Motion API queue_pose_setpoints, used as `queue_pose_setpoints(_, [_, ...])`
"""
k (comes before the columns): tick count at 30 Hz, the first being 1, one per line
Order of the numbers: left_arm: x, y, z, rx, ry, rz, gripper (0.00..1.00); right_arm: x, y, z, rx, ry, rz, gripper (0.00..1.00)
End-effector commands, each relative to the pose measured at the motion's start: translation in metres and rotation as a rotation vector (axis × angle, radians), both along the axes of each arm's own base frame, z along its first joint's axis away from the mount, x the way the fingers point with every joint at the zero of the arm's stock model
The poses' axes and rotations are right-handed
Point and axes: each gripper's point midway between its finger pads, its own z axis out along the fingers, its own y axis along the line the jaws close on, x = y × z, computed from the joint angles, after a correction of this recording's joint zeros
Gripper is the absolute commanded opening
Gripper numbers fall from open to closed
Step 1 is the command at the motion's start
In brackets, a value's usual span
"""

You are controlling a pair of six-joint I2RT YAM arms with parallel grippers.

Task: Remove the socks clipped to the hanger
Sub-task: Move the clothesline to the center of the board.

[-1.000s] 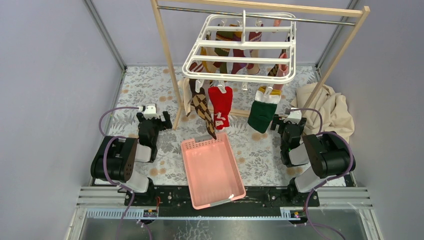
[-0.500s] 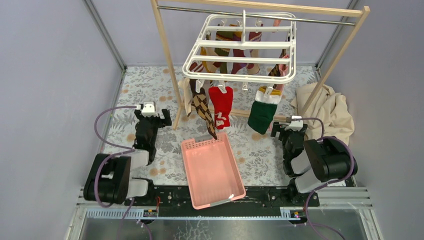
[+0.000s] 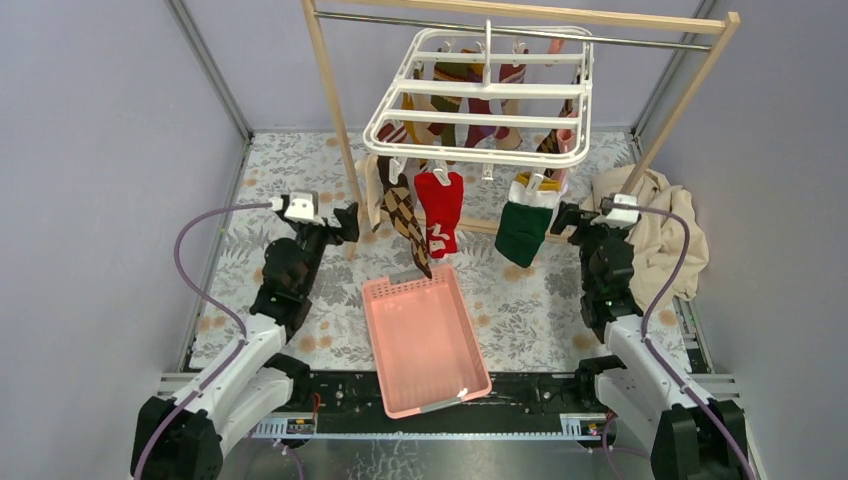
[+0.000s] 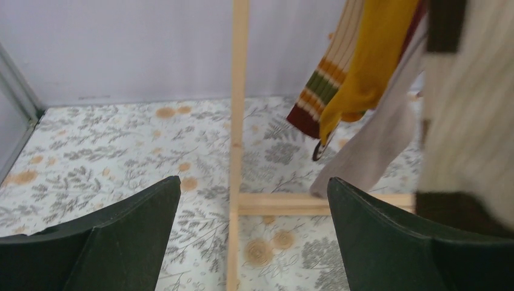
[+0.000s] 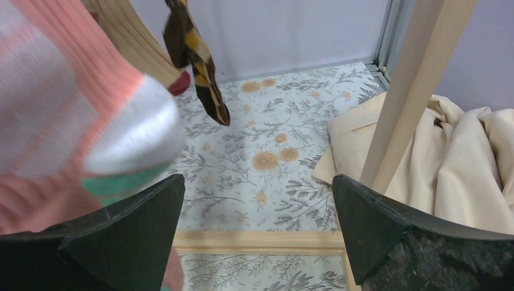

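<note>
The hanger [image 3: 470, 156] was hung above and ahead of both tools, socks [image 3: 440, 210] clipped beneath it, and with the left gripper [image 4: 253, 180] and right gripper [image 5: 257, 182] spread wide and empty, the post [image 4: 238, 91] dead ahead of the left could be struck.

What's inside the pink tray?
No socks show in the pink tray, only its bare floor. The brown argyle sock dangles over the far rim and hides a small spot there.
</note>
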Motion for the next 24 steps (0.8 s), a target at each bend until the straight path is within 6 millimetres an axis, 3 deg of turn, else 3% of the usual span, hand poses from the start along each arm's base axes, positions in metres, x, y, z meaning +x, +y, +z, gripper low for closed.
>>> queue_pose_setpoints(1, [-0.006,-0.014,0.037,-0.064,0.016,-0.041,0.99,-0.006,0.009,0.015,0.095,0.126,0.033,1.0])
queue_pose_setpoints(8, [-0.023,-0.052,0.088,-0.184,0.073,-0.224,0.99,-0.017,0.034,0.087,0.318,0.133,0.122,1.0])
queue_pose_setpoints(12, [-0.035,-0.058,0.121,-0.303,0.082,-0.265,0.99,-0.041,0.059,0.115,0.363,0.187,0.267,1.0])
queue_pose_setpoints(17, [-0.048,-0.068,0.14,-0.413,0.066,-0.344,0.99,-0.057,0.051,0.106,0.461,0.179,0.206,1.0])
queue_pose_setpoints(20, [-0.048,-0.073,0.136,-0.405,0.078,-0.368,0.99,-0.057,0.051,0.103,0.45,0.207,0.202,1.0])
queue_pose_setpoints(24, [-0.034,-0.06,0.128,-0.37,0.127,-0.262,0.99,-0.048,0.035,0.084,0.43,0.31,0.078,1.0])
